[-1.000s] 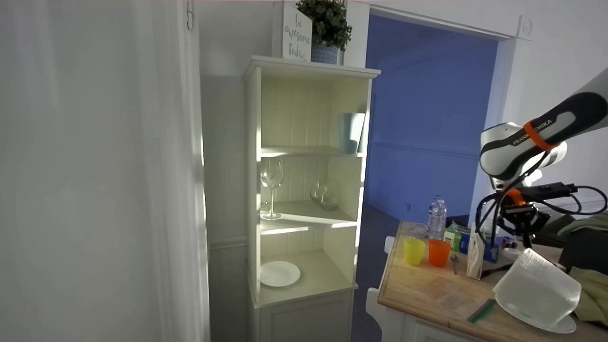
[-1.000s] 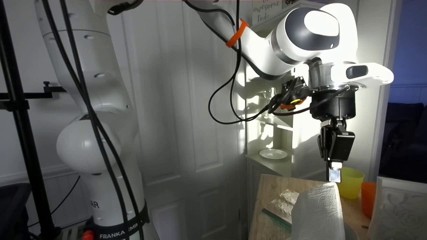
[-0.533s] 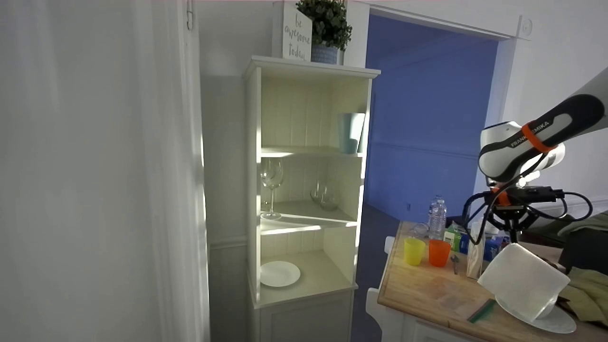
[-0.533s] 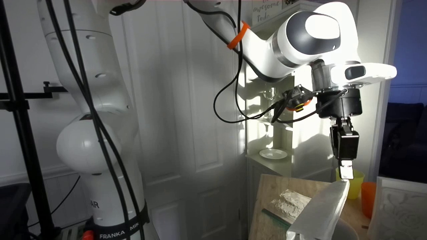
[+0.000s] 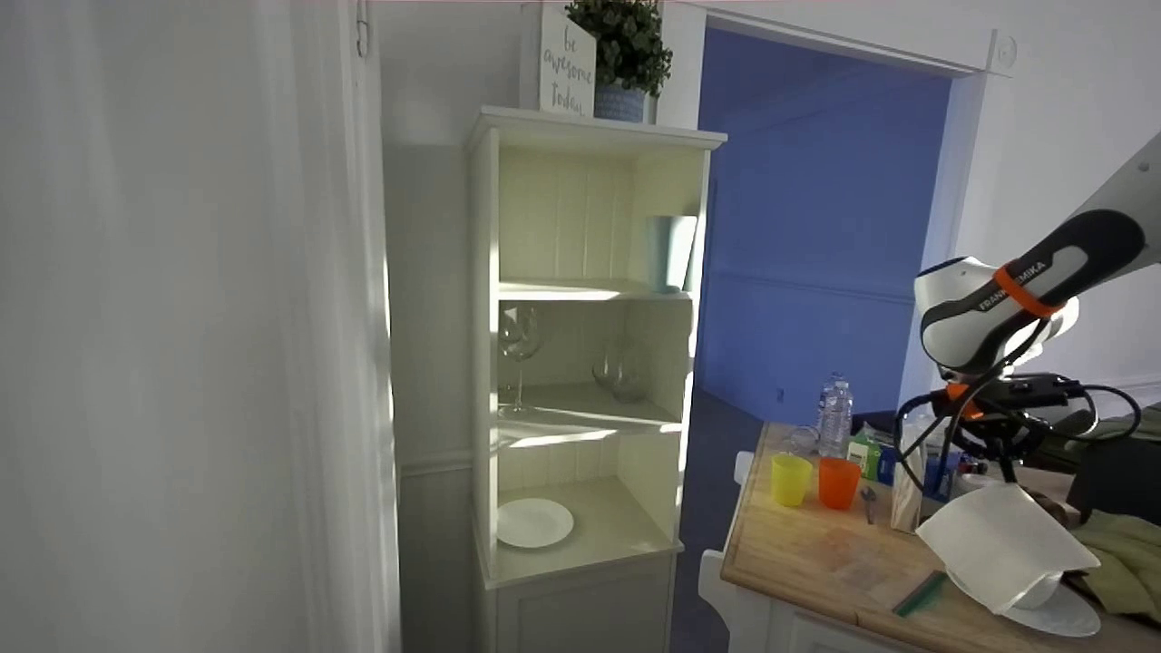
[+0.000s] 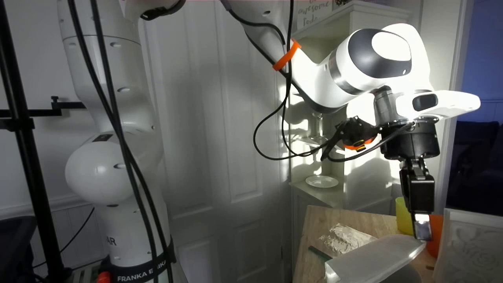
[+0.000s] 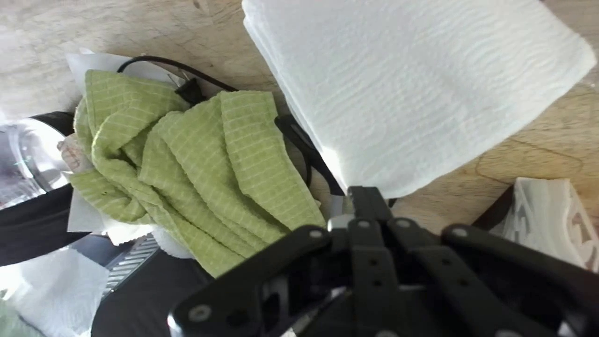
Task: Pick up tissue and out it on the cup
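Tissue (image 7: 407, 93) and my gripper (image 6: 421, 230) sit lower now; I pinch 1 corner, so releasing off-centre could let it slip limply off the cup (image 5: 1041, 594).

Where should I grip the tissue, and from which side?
Likely by the corner of the tissue where the closed jaws pinch it now, from above. Thin and folded, it offers a narrow edge there, and in an exterior view the rest slants down from that corner. The cup shows past the lower edge, so coming from above should leave the jaws clear.
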